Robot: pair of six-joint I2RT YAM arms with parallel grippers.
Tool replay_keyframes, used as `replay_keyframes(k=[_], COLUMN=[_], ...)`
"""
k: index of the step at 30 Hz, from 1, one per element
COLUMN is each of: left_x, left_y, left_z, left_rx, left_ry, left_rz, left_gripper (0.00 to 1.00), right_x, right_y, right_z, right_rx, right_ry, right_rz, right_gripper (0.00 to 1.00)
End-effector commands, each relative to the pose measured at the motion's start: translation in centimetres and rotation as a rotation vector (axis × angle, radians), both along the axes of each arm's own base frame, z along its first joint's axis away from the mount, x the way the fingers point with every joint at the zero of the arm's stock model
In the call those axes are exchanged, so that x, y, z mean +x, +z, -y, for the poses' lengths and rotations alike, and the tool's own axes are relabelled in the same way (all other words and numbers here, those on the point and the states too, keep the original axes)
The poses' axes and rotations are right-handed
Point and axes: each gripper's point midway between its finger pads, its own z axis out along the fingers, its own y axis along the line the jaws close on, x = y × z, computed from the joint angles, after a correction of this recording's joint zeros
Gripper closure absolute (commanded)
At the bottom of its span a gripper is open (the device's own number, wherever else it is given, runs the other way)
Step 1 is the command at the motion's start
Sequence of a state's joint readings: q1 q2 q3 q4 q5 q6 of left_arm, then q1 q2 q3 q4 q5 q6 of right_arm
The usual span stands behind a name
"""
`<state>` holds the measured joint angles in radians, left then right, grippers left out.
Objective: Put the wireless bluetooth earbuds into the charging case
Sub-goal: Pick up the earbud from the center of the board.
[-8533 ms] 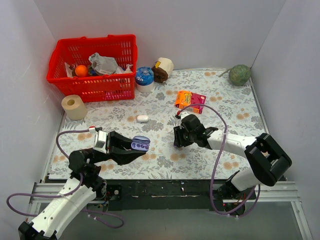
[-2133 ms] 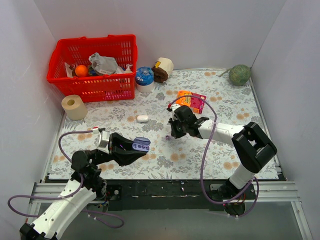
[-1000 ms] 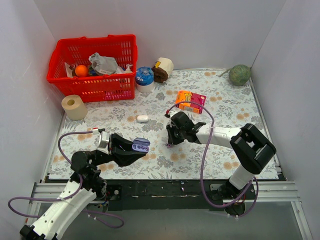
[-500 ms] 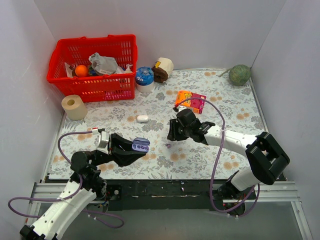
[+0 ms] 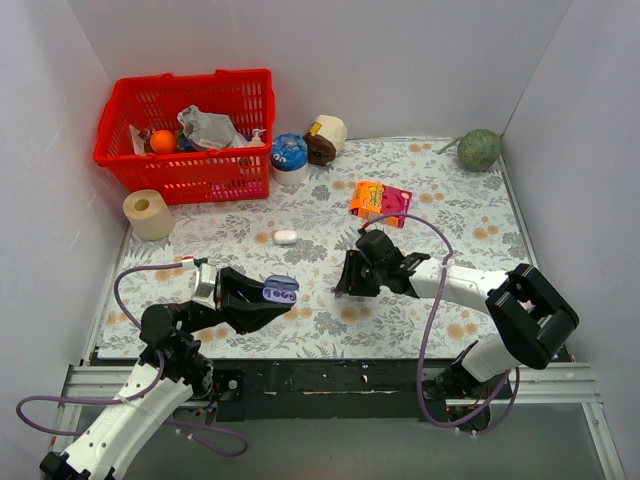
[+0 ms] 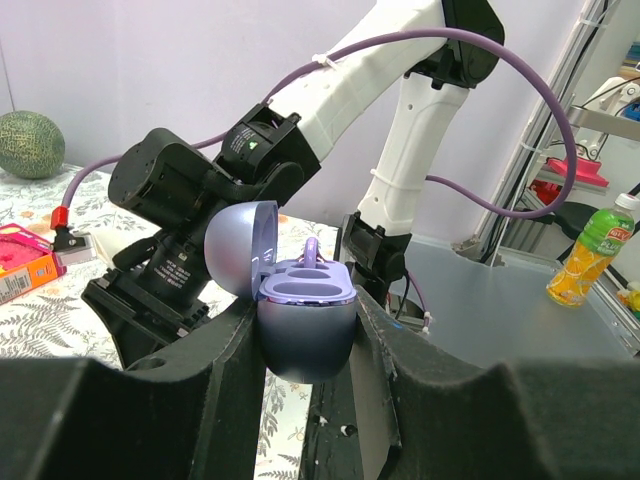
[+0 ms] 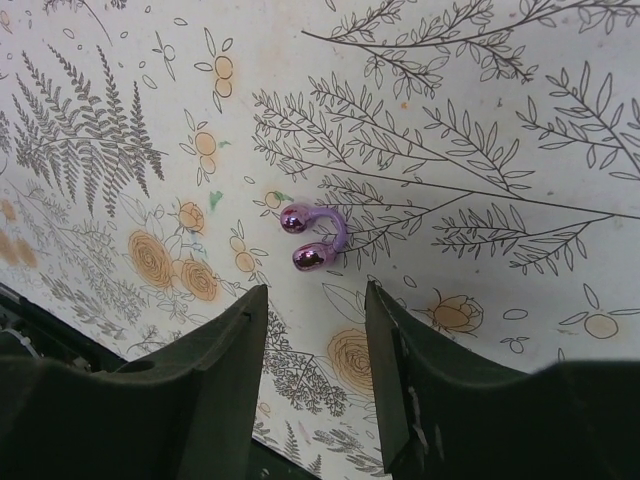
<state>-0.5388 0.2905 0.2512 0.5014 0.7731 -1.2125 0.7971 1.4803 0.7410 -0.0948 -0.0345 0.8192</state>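
My left gripper is shut on the open purple charging case and holds it above the table. In the left wrist view the case sits between my fingers, lid up, with one purple earbud standing in its far slot. My right gripper is open and empty, low over the cloth. In the right wrist view a purple earbud lies on the tablecloth just beyond my open fingertips. A closed white case lies further back. The white earbuds are out of view.
A red basket with several items stands at the back left, with a paper roll beside it. A blue cup, a brown-and-white object, an orange snack packet and a green melon lie across the back.
My right gripper has shifted slightly toward the near edge and stays open, with the purple earbud lying on the cloth in front of it. My left arm with the case has not moved.
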Motion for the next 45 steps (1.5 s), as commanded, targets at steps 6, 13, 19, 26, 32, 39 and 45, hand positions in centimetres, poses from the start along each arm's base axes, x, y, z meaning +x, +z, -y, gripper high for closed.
replay_keyframes(k=[6, 13, 19, 26, 32, 39, 45], left_x=[-0.1, -0.3, -0.4, -0.4, -0.4, -0.3, 0.3], left_y=[0.3, 0.5, 0.5, 0.6, 0.5, 0.6, 0.9], left_z=[-0.2, -0.4, -0.5, -0.5, -0.5, -0.4, -0.3], left_rx=[-0.017, -0.022, -0.022, -0.025, -0.023, -0.026, -0.030], left_ry=[0.010, 0.018, 0.018, 0.021, 0.018, 0.021, 0.032], left_rz=[0.015, 0.027, 0.030, 0.032, 0.027, 0.023, 0.018], left_gripper=[1.00, 1.00, 1.00, 1.00, 1.00, 1.00, 1.00], right_x=[0.5, 0.9, 0.7, 0.1, -0.4, 0.7, 3.2], right_y=[-1.0, -1.6, -2.2, -3.1, -3.2, -1.6, 5.8], right_z=[-1.3, -1.3, -1.0, 0.2, 0.8, 2.0, 2.9], right_rx=[0.001, -0.023, -0.064, -0.124, -0.146, -0.201, -0.247], right_ry=[-0.037, -0.051, -0.026, 0.013, 0.040, 0.049, 0.094], right_rz=[-0.050, -0.058, -0.069, -0.068, -0.064, 0.025, 0.236], right_gripper=[0.49, 0.51, 0.57, 0.70, 0.80, 0.99, 0.99])
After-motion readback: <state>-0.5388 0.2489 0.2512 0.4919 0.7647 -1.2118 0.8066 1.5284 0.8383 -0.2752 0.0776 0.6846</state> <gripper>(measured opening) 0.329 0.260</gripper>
